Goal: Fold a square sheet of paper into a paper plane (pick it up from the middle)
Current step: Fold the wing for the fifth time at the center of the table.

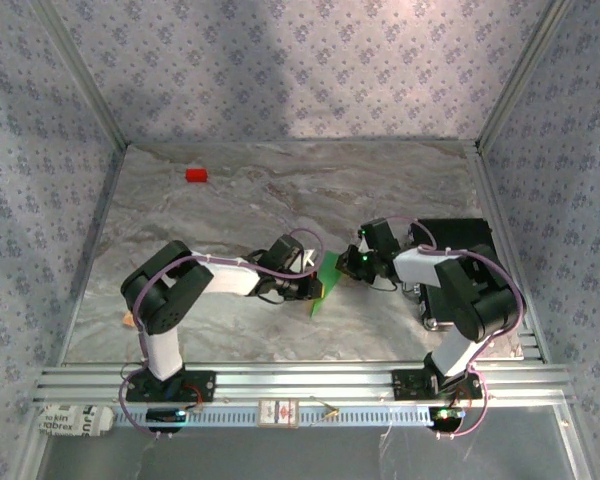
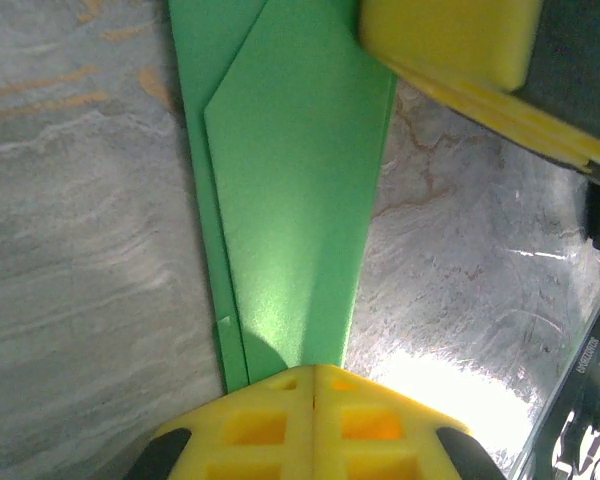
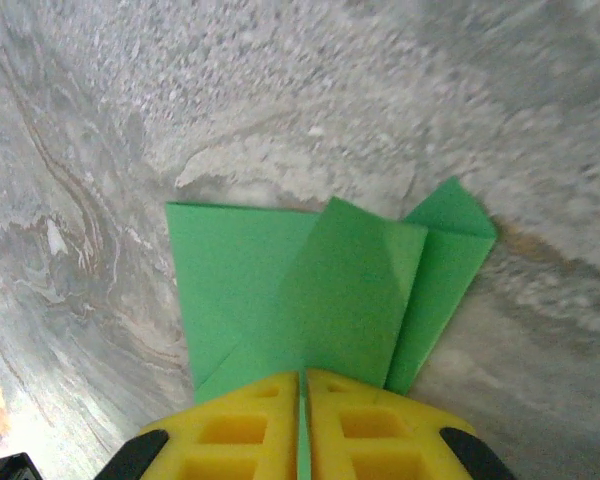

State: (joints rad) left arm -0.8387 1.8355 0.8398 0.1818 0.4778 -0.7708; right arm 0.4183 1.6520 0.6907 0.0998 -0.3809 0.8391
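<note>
Near the middle of the tabletop, the green paper is seen from above, between the two arms, with the left jaws at its left side and the right jaws at its far right corner. From the left wrist, the green paper is shown as a long folded strip with layered edges. Its near end is pinched flat between shut yellow pads, and a pad of the right jaws is seen at its far end. From the right wrist, a broader folded face of the green paper is shown, with a flap out to the right, between part-open pads. Bare tabletop is left behind and to the left. A red block lies well apart at the far left, and a black box stands just beside the right arm.
</note>
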